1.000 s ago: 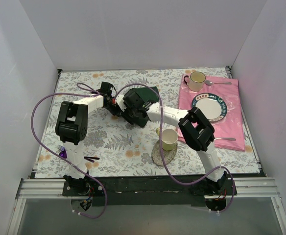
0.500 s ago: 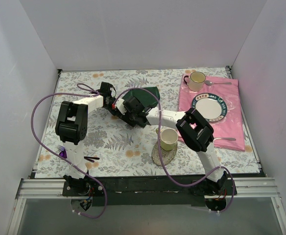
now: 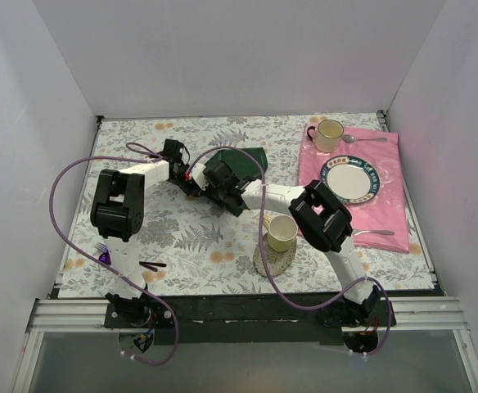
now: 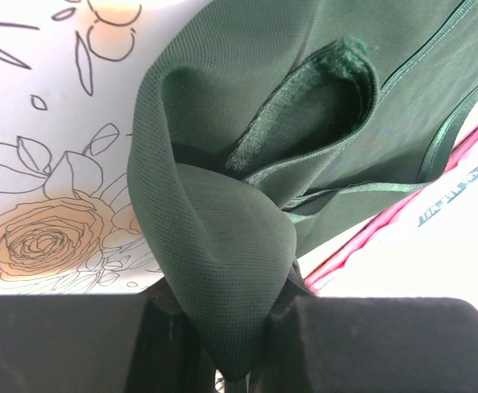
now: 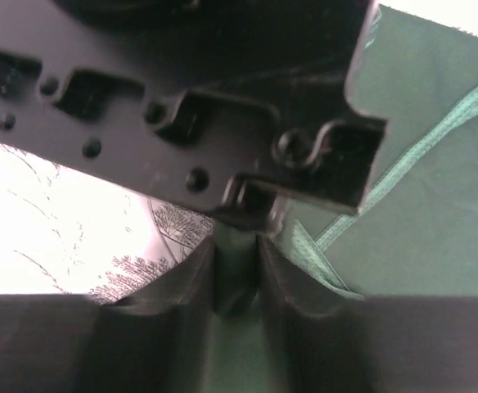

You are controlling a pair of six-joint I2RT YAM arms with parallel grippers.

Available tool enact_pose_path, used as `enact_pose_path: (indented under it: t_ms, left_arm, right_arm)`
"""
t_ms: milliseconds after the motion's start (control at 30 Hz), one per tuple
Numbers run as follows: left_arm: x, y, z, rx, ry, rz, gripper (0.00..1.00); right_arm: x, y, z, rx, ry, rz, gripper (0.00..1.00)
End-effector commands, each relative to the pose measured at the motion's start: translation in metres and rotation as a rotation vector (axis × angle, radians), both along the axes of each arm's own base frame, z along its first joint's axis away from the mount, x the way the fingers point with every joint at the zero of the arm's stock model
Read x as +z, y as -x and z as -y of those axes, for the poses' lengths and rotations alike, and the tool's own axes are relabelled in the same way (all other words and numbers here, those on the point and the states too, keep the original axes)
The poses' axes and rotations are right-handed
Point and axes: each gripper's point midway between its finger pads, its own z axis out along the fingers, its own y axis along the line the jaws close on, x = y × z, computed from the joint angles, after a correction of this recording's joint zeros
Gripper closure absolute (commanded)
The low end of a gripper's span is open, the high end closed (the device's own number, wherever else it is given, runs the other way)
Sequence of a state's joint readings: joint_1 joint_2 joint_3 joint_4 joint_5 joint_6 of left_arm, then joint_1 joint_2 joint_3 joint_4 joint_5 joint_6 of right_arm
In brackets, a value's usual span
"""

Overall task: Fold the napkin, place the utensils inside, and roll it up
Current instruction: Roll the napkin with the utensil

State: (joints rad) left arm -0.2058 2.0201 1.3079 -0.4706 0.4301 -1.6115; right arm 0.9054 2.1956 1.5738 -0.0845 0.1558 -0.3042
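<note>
Green napkin (image 3: 243,155), bunched into folds, lying on the flowery surface (image 3: 190,237) near the pink cloth (image 3: 386,155), to its left. Pinched at one fold by the left claw (image 4: 229,327), squeezed tight on it. Being closed on too by the right claw (image 5: 236,278), tip to tip with the left one, at the napkin's side away from the pink cloth.
</note>
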Motion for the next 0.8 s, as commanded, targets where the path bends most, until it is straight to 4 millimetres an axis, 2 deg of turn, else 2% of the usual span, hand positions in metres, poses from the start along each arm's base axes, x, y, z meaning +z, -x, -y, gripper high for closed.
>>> enact_pose_path:
  t_ms: [0, 167, 200, 233, 267, 300, 333, 367, 400, 433, 600, 633, 667, 767]
  left_arm:
    - [-0.009, 0.025, -0.011, -0.017, -0.038, -0.072, 1.00]
    - [0.000, 0.017, -0.015, -0.023, -0.038, -0.009, 0.99]
    - [0.006, 0.017, -0.016, -0.025, -0.042, 0.016, 0.94]
    - [0.011, 0.013, -0.017, -0.028, -0.045, 0.048, 0.88]
    - [0.013, 0.010, -0.020, -0.022, -0.060, 0.071, 0.78]
    - [0.023, 0.008, -0.022, -0.020, -0.066, 0.107, 0.63]
    - [0.027, 0.005, -0.026, -0.019, -0.084, 0.136, 0.57]
    - [0.032, 0.004, -0.028, -0.016, -0.097, 0.163, 0.52]
    - [0.042, 0.001, -0.031, -0.007, -0.115, 0.202, 0.47]
    - [0.044, 0.003, -0.034, -0.010, -0.127, 0.219, 0.46]
    - [0.055, 0.011, -0.037, 0.014, -0.122, 0.271, 0.43]
    - [0.054, 0.014, -0.035, 0.012, -0.104, 0.269, 0.29]
    - [0.053, 0.015, -0.033, 0.025, -0.091, 0.259, 0.22]
    - [0.042, 0.014, -0.030, 0.045, -0.068, 0.234, 0.25]
  right_arm:
    - [-0.036, 0.007, 0.009, -0.036, 0.031, -0.103, 0.73]
    - [-0.040, 0.029, 0.001, -0.012, -0.114, -0.309, 0.99]
    - [-0.040, 0.027, 0.002, -0.015, -0.149, -0.341, 0.99]
    - [-0.043, 0.036, -0.002, -0.002, -0.199, -0.424, 0.99]
    - [-0.044, 0.038, -0.004, 0.007, -0.225, -0.468, 0.99]
    - [-0.038, 0.037, -0.006, 0.027, -0.268, -0.524, 0.99]
    - [-0.043, 0.039, -0.006, 0.021, -0.285, -0.577, 0.99]
    - [-0.041, 0.038, -0.007, 0.019, -0.315, -0.619, 0.99]
    - [-0.036, 0.030, -0.007, 0.008, -0.348, -0.644, 0.99]
    - [-0.039, 0.036, -0.008, 0.024, -0.367, -0.717, 0.99]
    - [-0.037, 0.033, -0.004, 0.003, -0.445, -0.920, 0.99]
    - [-0.037, 0.034, -0.004, -0.004, -0.457, -0.943, 0.99]
    - [-0.036, 0.034, -0.004, 0.000, -0.475, -0.961, 0.99]
    - [-0.035, 0.039, -0.004, -0.004, -0.556, -1.079, 0.99]
